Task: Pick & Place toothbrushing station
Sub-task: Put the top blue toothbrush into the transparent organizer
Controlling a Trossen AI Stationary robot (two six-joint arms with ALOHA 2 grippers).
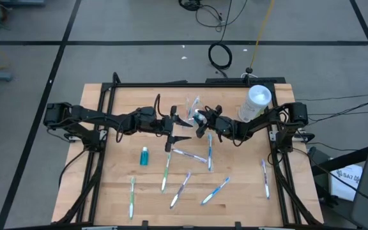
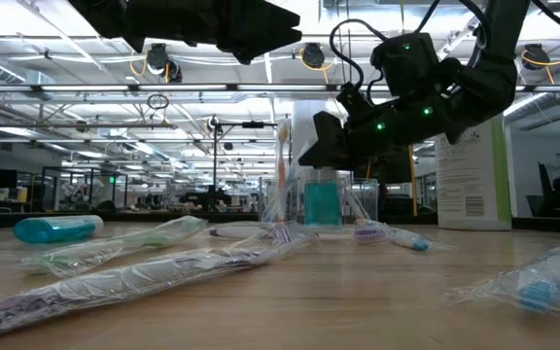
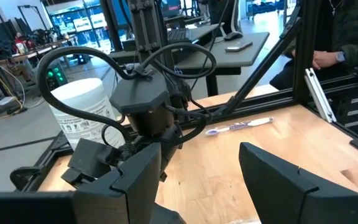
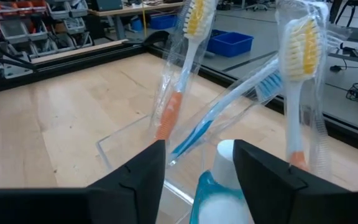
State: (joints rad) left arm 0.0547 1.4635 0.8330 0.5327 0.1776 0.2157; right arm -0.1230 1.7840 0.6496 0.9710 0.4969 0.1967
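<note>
My right gripper (image 4: 197, 165), fingers apart, hangs directly over small clear plastic cup (image 4: 135, 149); teal tube (image 4: 219, 186) upright between them.

both grippers (image 1: 183, 130) (image 1: 204, 121) open, mid-table

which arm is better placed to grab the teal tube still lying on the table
Left, probably. The teal tube lies on the left half, just off the open left tool. The right tool is over the clear cup, farther away.

Both grippers (image 1: 179, 128) (image 1: 203, 121) at cup (image 1: 195, 110), toothbrushes (image 1: 185, 154) scattered
</note>
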